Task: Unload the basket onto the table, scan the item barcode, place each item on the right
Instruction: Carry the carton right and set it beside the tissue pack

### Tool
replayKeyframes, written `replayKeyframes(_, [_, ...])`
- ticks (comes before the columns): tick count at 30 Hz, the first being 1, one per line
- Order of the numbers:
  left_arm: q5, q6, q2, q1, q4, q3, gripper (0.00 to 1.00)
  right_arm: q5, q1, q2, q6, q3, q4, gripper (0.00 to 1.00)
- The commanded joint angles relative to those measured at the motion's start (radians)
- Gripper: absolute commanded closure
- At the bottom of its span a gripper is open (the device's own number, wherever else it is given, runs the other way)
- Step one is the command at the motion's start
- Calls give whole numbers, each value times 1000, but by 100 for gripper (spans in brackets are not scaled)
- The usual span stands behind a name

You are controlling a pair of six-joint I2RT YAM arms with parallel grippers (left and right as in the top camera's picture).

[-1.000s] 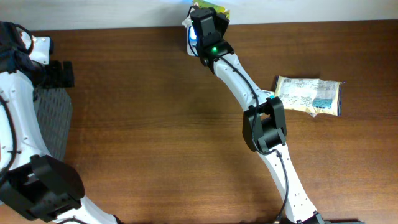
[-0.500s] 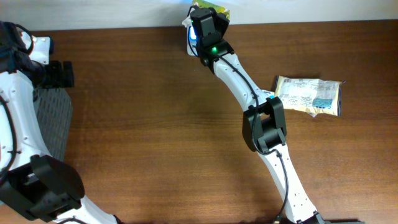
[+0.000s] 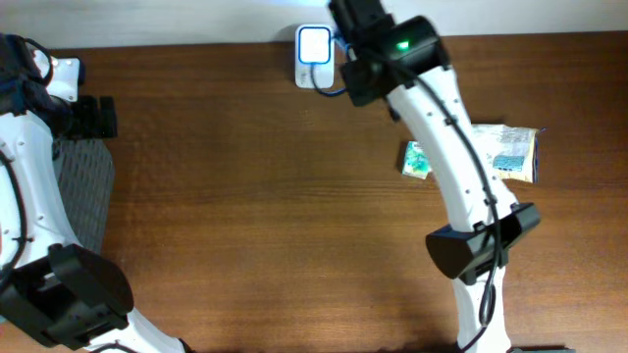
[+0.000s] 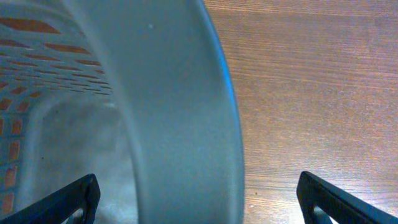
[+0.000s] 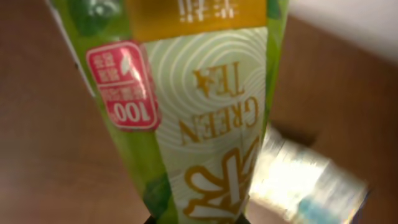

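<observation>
- Right gripper (image 5: pixel 198 219) clamped on the green tea packet (image 5: pixel 205 124) — label upside down, both ends cut off
- Left gripper (image 4: pixel 199 205) spread wide over the grey basket (image 4: pixel 174 93) (only fingertips show)
- Scanner (image 3: pixel 314 46) at the table's (image 3: pixel 245 196) far edge

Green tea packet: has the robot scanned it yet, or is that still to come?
Picked up already: the green tea packet is shut in the right arm's jaws. In hand: holding it near the lit scanner. Whether it registered, I cannot tell. Left: the silver packet lies on the table.
</observation>
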Motion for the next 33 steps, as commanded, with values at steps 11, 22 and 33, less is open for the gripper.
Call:
replayKeyframes(11, [7,15,3,3,-2,-4,1,-292,-171,74,245,-660,254,96])
replayKeyframes(22, [7,15,3,3,-2,-4,1,-261,-341,63,243,-706,195,66])
replayKeyframes(33, [7,15,3,3,-2,-4,1,-262,-294,-547,150,-666,183,1])
